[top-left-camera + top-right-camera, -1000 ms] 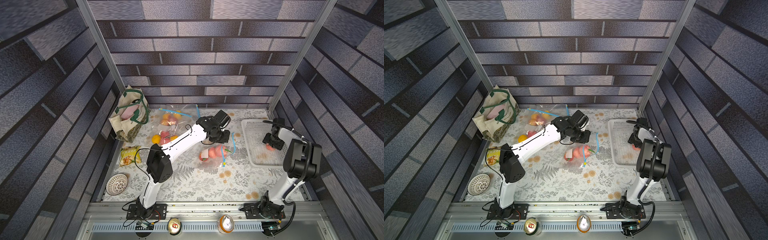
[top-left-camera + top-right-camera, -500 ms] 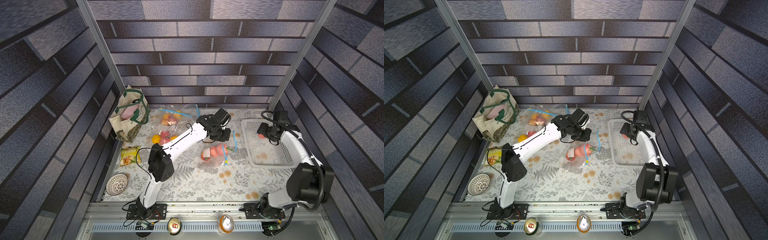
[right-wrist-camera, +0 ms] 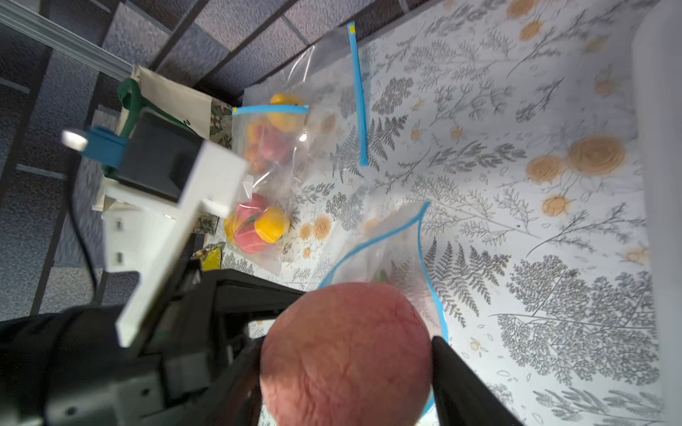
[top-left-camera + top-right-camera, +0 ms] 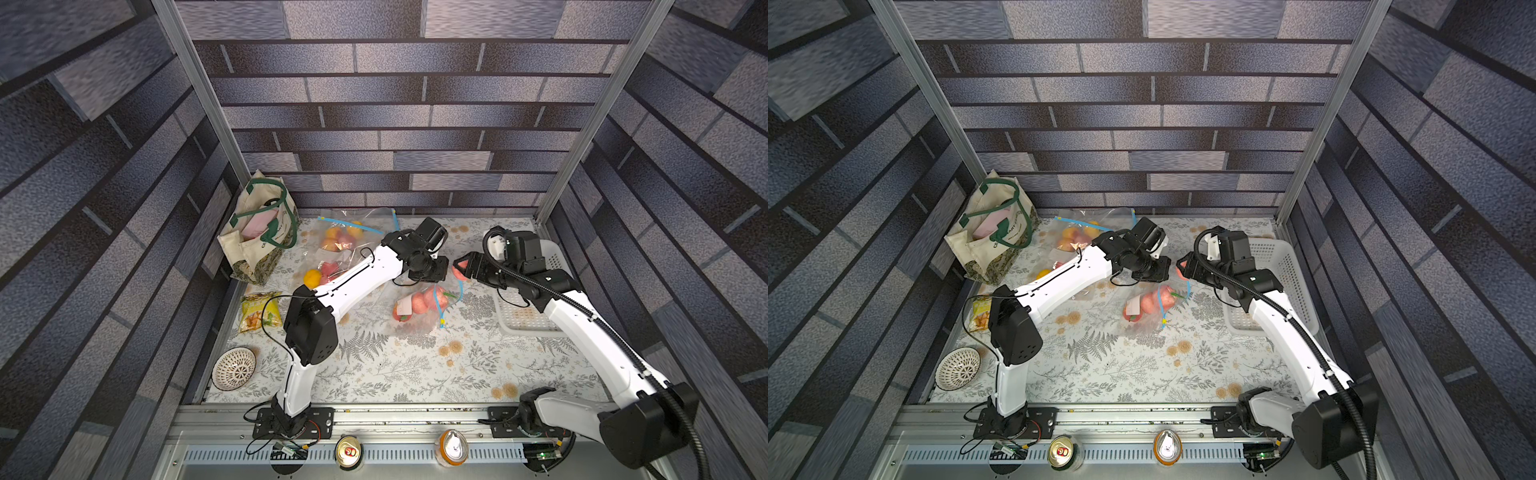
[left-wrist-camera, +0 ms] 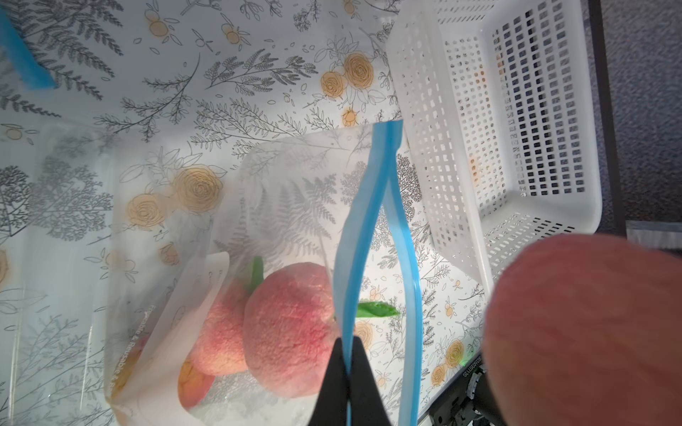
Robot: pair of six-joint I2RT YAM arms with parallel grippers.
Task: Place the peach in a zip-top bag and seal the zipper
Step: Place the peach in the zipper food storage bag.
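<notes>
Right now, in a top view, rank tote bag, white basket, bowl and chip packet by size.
1. Tote bag
2. White basket, partly behind the right arm
3. Bowl and chip packet: alike, unranked

Tote bag (image 4: 246, 255); white basket (image 4: 523, 320); patterned bowl (image 4: 234, 368)

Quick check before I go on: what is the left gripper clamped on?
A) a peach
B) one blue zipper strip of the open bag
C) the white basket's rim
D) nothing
B: in the left wrist view the left gripper is shut on one blue zipper strip of the zip-top bag, while the peach sits in the right gripper.
</notes>
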